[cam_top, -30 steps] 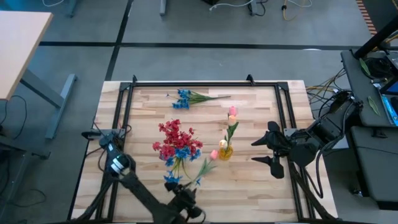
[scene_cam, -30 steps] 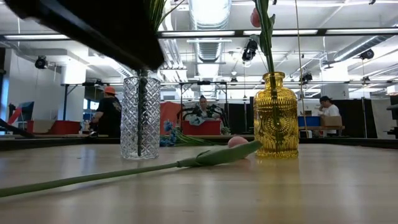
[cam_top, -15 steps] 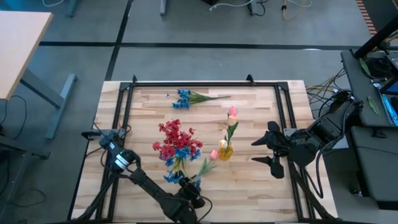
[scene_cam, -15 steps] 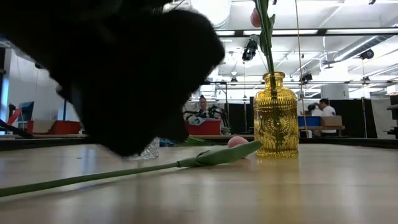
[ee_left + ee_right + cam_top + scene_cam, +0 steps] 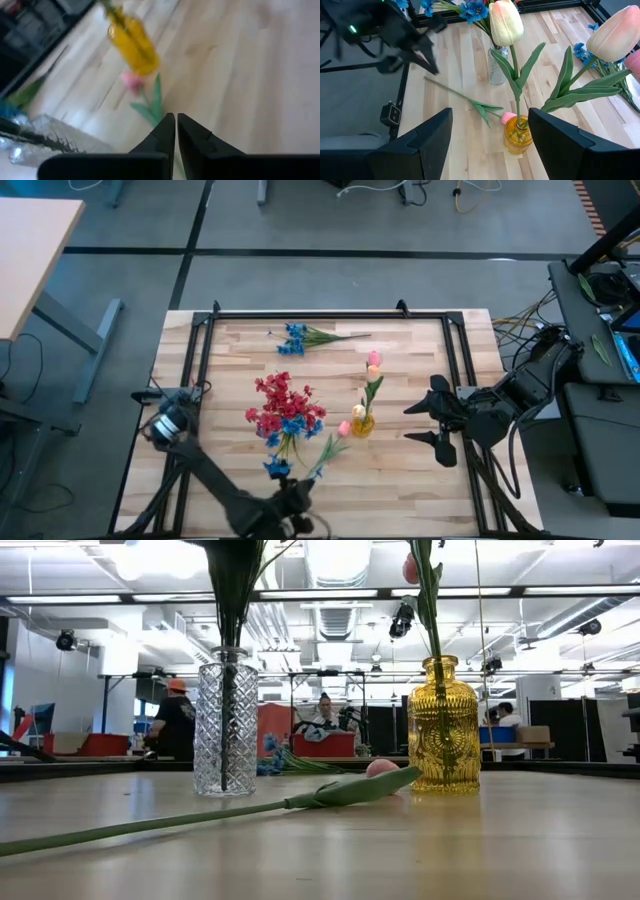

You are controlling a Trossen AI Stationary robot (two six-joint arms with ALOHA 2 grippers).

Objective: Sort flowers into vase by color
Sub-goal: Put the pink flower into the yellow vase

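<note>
Pink tulip (image 5: 334, 442) flat on bench (image 5: 400, 470), bud just beside yellow vase (image 5: 362, 423), stem running back toward left gripper (image 5: 175, 131), jaws nearly closed, empty, nearer arm. Right gripper (image 5: 428, 421) wide open, waiting beyond vase.

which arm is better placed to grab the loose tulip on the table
Left. Its gripper, fingers shut, hangs right by the tulip at its stem end. The right gripper waits open beyond the yellow vase.
</note>
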